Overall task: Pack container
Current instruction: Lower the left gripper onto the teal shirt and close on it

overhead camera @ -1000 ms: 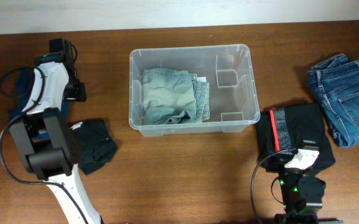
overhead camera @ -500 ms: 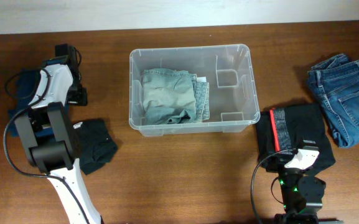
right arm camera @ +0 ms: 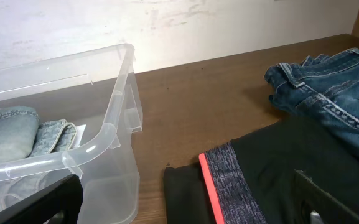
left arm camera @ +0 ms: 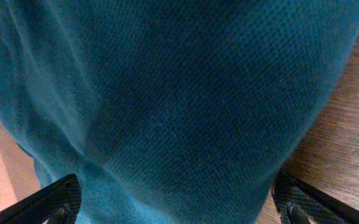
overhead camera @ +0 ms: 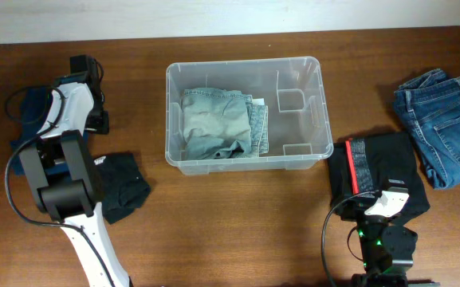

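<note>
The clear plastic container (overhead camera: 301, 151) stands mid-table with folded pale green-grey jeans (overhead camera: 218, 121) in its left part; its corner (right arm camera: 98, 143) shows in the right wrist view. My left gripper (left arm camera: 176, 210) is open, its fingers (left arm camera: 58, 198) standing wide on either side of a teal garment (left arm camera: 167, 93) that fills the view. That garment (overhead camera: 24, 108) lies at the far left, mostly under the left arm. My right gripper (right arm camera: 185, 214) is open and empty above a black garment with a grey band and red stripe (right arm camera: 229, 180), which sits right of the container (overhead camera: 377, 167).
Folded blue jeans (overhead camera: 445, 123) lie at the far right, also in the right wrist view (right arm camera: 328, 93). A black garment (overhead camera: 122, 185) lies at the left front beside the left arm. A pale wall runs behind the table.
The left arm has come down slightly toward the teal garment and is still moving slowly. The right arm and the clothes have not moved.
</note>
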`<state>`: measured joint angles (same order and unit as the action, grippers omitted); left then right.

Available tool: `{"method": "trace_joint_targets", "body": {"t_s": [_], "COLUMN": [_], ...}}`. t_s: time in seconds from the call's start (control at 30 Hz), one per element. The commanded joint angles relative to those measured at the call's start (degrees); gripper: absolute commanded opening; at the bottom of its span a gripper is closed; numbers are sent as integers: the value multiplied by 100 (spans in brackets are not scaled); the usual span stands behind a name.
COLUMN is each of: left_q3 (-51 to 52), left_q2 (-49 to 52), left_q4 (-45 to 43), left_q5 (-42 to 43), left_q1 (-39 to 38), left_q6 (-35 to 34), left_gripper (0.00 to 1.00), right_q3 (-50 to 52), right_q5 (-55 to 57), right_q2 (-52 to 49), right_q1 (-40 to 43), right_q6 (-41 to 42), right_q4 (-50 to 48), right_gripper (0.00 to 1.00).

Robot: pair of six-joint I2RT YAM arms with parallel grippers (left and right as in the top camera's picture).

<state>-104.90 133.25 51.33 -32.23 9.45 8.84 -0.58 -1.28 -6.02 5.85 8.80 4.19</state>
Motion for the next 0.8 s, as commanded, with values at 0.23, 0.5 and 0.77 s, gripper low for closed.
{"method": "trace_joint_targets", "body": {"t_s": [0.23, 0.5, 0.77], "left_q3": [-13, -13, -13], "left_q2": [389, 748, 968], "left_q4": [-114, -118, -90], "left_q5": [-535, -507, -505], "left_q1": [46, 57, 57], "left_q6": [116, 116, 114], "left_gripper": [99, 95, 80], "right_q3": [26, 26, 26], "right_q5": [50, 50, 50], "right_q2": [42, 42, 42], "right_q1": [-31, -31, -31], "right_q6": [-20, -22, -22], "right_q4": [33, 33, 33], "right_gripper": [99, 99, 99]}}
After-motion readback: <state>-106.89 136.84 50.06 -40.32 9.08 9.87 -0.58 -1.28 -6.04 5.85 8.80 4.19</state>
